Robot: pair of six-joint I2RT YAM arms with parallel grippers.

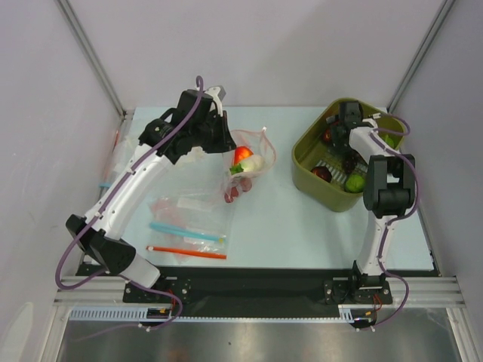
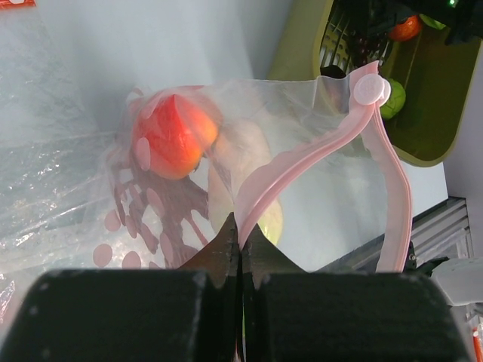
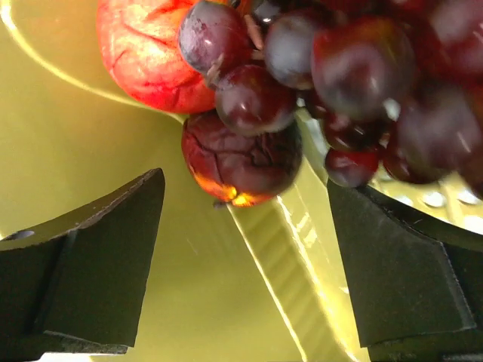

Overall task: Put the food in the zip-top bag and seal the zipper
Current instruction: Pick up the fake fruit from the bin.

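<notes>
Our left gripper (image 2: pixel 240 241), pressed together, pinches the zipper (image 2: pixel 398 196) and holds the zip-top bag (image 1: pixel 260 147) open, with one tomato (image 2: pixel 172 136) and one radish (image 1: pixel 253 164) inside. At 3 o'clock, the right gripper (image 3: pixel 245 226) hangs spread over one grape cluster (image 3: pixel 362 68) in the green bin (image 1: pixel 302 177). We judge loading unfinished; the next move calls for a firm pick, then sealing.

White arms (image 1: pixel 132 188), black joints (image 1: pixel 385 185), purple cables (image 1: pixel 198 89)

Lab robot cell, grey panel walls (image 1: pixel 264 45), aluminium frame rail (image 1: pixel 430 284), pale tabletop (image 1: pixel 302 226)
</notes>
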